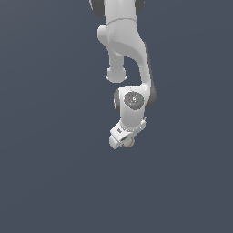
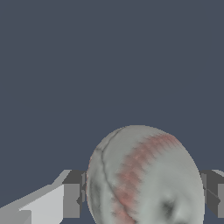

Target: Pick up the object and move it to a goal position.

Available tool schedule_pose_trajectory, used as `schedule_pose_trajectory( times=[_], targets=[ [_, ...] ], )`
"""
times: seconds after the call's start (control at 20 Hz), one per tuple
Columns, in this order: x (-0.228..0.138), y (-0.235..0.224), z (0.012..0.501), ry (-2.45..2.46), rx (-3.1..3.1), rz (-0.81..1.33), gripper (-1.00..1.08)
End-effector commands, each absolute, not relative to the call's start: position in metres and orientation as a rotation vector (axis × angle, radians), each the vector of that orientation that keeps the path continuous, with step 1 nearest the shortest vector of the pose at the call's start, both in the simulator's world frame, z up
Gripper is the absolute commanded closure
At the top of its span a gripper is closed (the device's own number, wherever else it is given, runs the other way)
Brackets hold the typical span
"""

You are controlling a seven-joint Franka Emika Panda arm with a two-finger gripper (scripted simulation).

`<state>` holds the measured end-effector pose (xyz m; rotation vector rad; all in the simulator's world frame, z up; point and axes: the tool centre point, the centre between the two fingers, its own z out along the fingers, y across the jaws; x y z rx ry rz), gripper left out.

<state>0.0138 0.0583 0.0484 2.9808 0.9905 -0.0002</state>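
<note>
The whitish-grey ball [image 2: 144,175] with reddish stitch marks fills the space between my two fingers in the wrist view. One dark finger pad [image 2: 74,197] touches one side of it and the other pad [image 2: 214,194] touches the opposite side. My gripper [image 2: 144,199] is shut on the ball. In the exterior view the gripper [image 1: 123,140] hangs below the white arm near the middle of the picture. Only a small reddish edge of the ball [image 1: 130,143] peeks out beside it there.
A plain dark blue-grey surface [image 1: 50,173] lies all around the arm in both views. The white arm [image 1: 123,41] comes in from the top of the exterior view. No goal marker shows.
</note>
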Motion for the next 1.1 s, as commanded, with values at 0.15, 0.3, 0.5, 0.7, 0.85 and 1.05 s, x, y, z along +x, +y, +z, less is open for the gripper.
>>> schedule_pose_trajectory(
  times=[0.15,0.3,0.5,0.7,0.85,1.05],
  targets=[
    [0.014,0.06,0.049,0.991,2.981,0.0,1.08],
    [0.012,0.066,0.056,0.991,2.981,0.0,1.08],
    [0.008,0.083,0.072,0.991,2.98,0.0,1.08],
    [0.001,0.112,0.1,0.991,2.98,0.0,1.08],
    [-0.004,0.138,0.125,0.992,2.979,-0.001,1.08],
    [-0.01,0.168,0.154,0.993,2.98,0.0,1.08]
  ],
)
